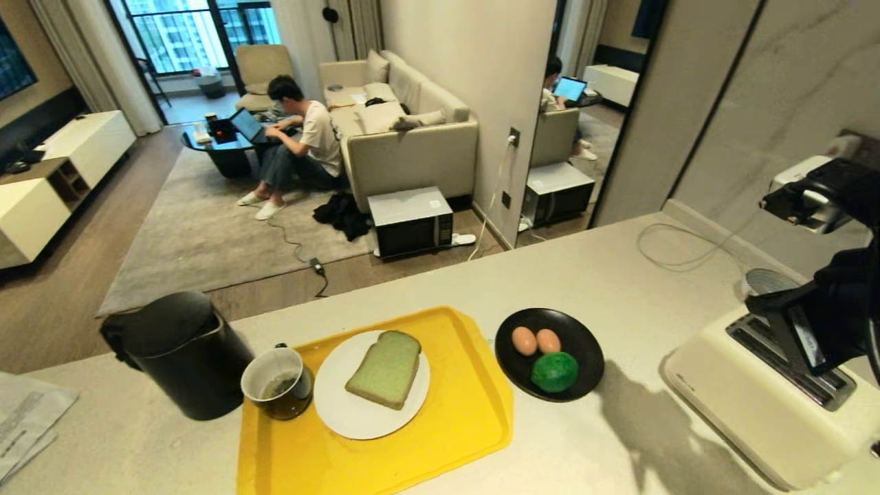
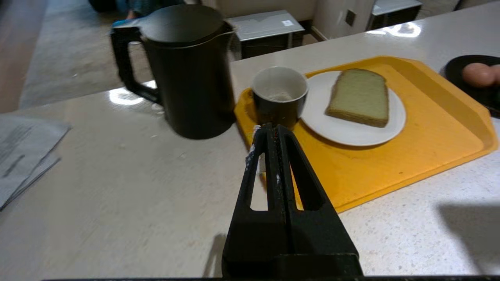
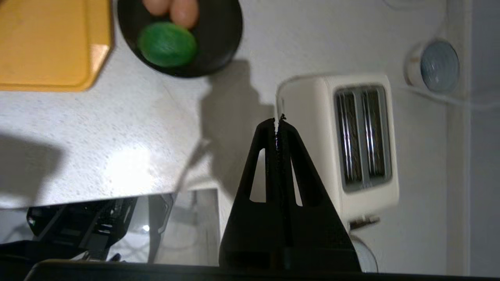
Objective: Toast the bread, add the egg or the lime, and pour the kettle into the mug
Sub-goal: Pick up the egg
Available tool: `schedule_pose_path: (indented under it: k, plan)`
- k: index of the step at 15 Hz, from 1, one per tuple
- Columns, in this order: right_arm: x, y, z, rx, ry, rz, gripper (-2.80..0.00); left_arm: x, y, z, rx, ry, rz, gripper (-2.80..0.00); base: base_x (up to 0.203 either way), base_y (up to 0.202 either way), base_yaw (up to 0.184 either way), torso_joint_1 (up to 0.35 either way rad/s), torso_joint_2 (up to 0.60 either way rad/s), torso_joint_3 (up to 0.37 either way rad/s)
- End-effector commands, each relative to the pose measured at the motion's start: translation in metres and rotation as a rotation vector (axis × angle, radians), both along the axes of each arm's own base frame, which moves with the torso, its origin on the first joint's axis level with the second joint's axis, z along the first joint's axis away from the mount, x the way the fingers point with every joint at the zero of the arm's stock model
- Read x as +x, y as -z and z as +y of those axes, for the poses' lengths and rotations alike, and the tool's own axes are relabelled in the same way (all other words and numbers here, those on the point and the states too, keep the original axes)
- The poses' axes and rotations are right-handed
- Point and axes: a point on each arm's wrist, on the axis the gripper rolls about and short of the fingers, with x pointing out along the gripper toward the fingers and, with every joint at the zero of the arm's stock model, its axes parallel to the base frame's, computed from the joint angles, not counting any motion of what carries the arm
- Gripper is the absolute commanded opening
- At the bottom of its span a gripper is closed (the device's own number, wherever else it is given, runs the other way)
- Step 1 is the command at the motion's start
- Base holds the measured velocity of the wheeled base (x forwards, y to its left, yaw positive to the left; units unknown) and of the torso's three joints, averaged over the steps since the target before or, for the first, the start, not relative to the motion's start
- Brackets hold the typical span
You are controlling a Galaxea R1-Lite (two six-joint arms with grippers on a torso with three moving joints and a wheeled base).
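Head view: pale speckled worktop [image 1: 584, 275] with a yellow tray [image 1: 474, 412] near its front edge. On the tray, a white plate [image 1: 344, 412] carries the bread [image 1: 385, 369], a pale green slice lying flat. The mug [image 1: 278, 383] stands on the tray's left end, touching the plate rim. The kettle [image 1: 182, 354], matte black, stands on the worktop just left of the mug, off the tray, handle turned away from the tray.

Just right of the tray, a black dish [image 1: 584, 344] holds two eggs: one egg [image 1: 524, 340] beside the other egg [image 1: 548, 340], with the lime [image 1: 554, 372] in front, touching both.

A cream two-slot toaster [image 1: 756, 399] sits toward the right edge of the worktop, both slots empty in the right wrist view.

Right end effector [image 3: 278, 119]: clenched, nothing held, raised above the toaster's near side, casting a shadow on the worktop between dish and toaster.

Left end effector [image 2: 269, 128]: clenched, empty, above the worktop at the tray's front left corner, tips pointing at the mug.

Papers [image 1: 27, 419] lie at the left edge. Beyond the worktop, a person [image 1: 302, 137] sits on the floor at a laptop.
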Motion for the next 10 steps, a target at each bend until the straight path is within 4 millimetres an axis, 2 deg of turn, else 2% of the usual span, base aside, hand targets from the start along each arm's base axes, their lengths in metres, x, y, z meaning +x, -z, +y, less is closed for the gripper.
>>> schedule_pose_path:
  k: [1, 10]
  plan:
    - [0.0002, 0.0016, 0.0003, -0.006, 0.0, 0.007, -2.8, 0.0, 0.0, 0.0, 0.0, 0.0, 0.0, -2.8, 0.001, 0.008, -0.175, 0.005, 0.0, 0.0]
    - [0.008, 0.0089, 0.0074, -0.024, -0.03, 0.046, -2.8, 0.0, 0.0, 0.0, 0.0, 0.0, 0.0, -2.8, 0.0, 0.006, -0.174, 0.002, 0.0, 0.002]
